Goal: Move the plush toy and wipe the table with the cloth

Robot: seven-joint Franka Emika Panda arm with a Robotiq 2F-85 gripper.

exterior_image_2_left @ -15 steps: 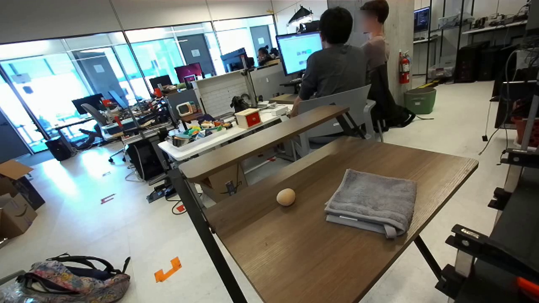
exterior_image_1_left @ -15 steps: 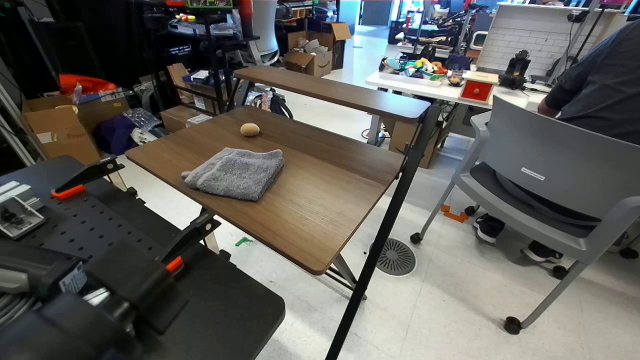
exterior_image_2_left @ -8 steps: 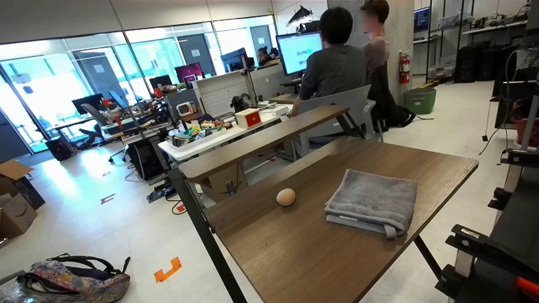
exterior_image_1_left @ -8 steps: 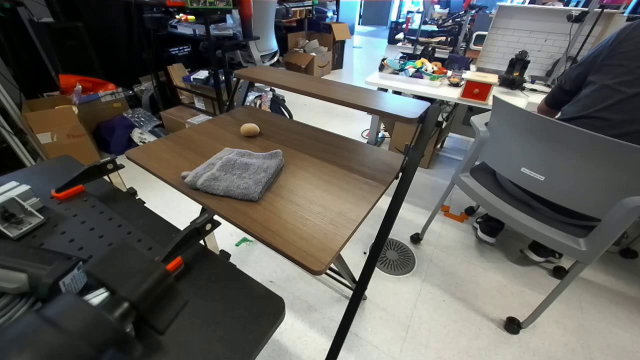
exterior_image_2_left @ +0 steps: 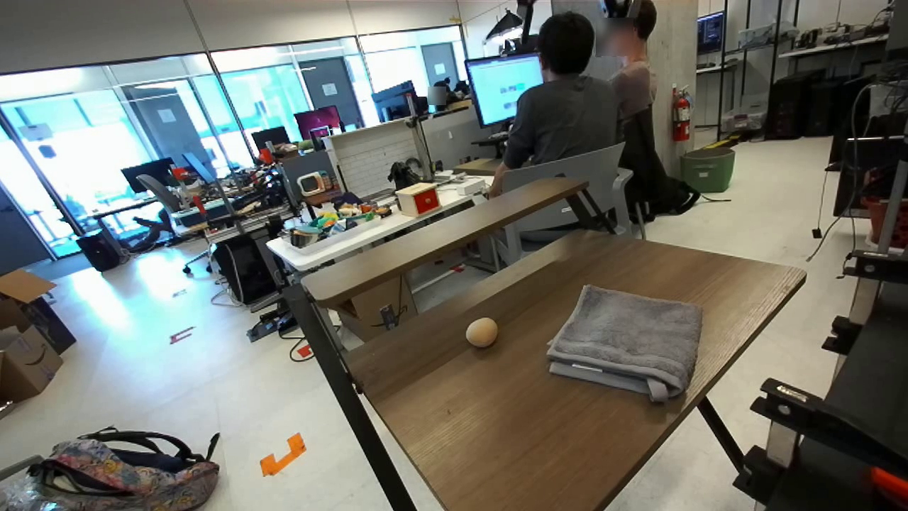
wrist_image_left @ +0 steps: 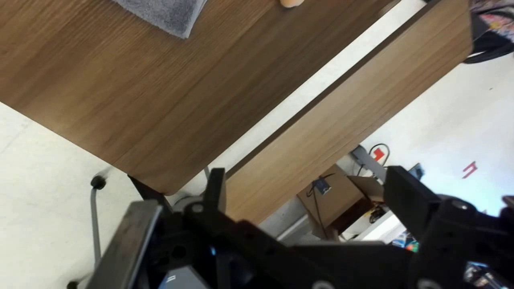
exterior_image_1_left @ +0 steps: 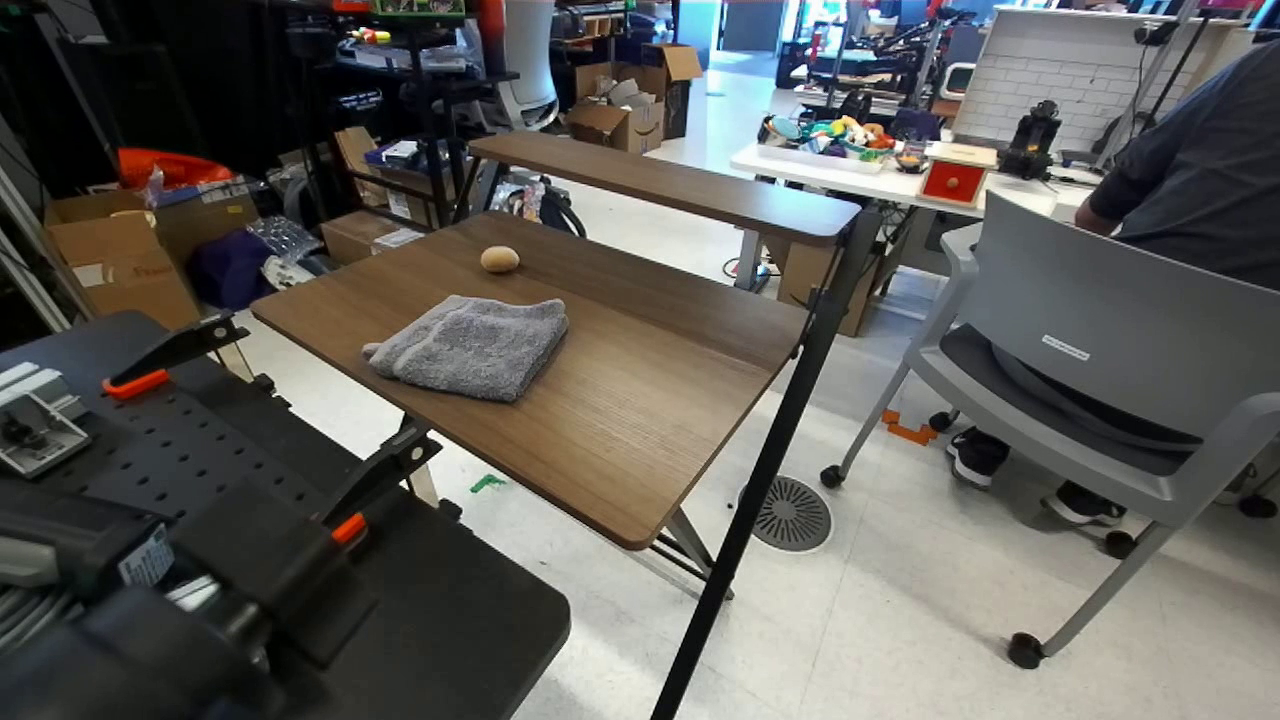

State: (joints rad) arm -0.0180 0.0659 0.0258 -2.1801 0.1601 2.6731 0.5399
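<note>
The plush toy, a small tan rounded lump, sits on the brown table near the raised shelf. It also shows in an exterior view and is cut off at the top of the wrist view. The grey cloth lies folded beside the toy, apart from it; it also shows in an exterior view, and one corner in the wrist view. My gripper is open and empty, high above the table. Dark parts at the top edge of an exterior view appear to be its fingers.
A raised wooden shelf runs along the table's far side; it also shows in the wrist view. A black bench with clamps stands beside the table. A grey chair with a seated person is near the table.
Dark parts, apparently my gripper's fingers, have come into view at the top edge of an exterior view. The toy and the cloth have not moved.
</note>
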